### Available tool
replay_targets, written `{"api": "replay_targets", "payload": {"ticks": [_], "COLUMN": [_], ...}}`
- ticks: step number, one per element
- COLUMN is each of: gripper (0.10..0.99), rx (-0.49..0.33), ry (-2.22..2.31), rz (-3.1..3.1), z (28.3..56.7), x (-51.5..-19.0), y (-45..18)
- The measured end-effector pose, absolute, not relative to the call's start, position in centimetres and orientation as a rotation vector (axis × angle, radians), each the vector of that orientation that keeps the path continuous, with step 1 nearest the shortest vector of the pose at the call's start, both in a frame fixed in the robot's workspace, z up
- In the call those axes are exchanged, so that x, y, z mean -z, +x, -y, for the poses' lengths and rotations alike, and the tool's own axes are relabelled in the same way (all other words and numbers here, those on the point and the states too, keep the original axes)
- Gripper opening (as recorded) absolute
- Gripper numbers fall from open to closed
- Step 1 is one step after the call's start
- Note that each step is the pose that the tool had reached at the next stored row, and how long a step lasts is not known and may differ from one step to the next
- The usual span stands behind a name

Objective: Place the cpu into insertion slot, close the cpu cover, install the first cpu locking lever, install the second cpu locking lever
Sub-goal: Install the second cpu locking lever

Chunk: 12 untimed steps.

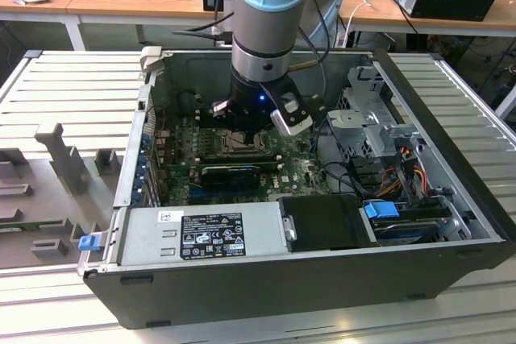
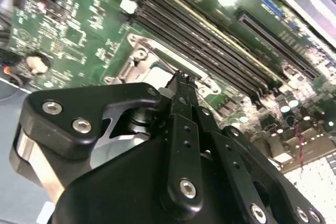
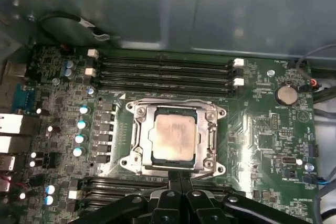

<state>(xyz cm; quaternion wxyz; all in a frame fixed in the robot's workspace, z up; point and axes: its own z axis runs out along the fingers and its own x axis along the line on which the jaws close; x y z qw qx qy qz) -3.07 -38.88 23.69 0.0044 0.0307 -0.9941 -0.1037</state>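
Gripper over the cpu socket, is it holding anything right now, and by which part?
Nothing is held. The gripper has its jaws together at the edge of the cpu cover, and the cpu lies seated in the socket.

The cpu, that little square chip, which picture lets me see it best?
The first wrist view: the cpu faces the camera, its whole pale face framed by the cpu cover. In the second wrist view the claw blocks most of the socket. In the exterior view the arm hangs over that spot, so the chip is hard to make out.
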Motion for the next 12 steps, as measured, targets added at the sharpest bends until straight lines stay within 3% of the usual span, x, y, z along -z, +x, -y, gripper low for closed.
{"api": "replay_targets", "payload": {"ticks": [12], "gripper": [0.106], "rx": [0.352], "ry": [0.094], "rz": [3.112], "z": [39.8], "x": [-22.7], "y": [-5.6]}}
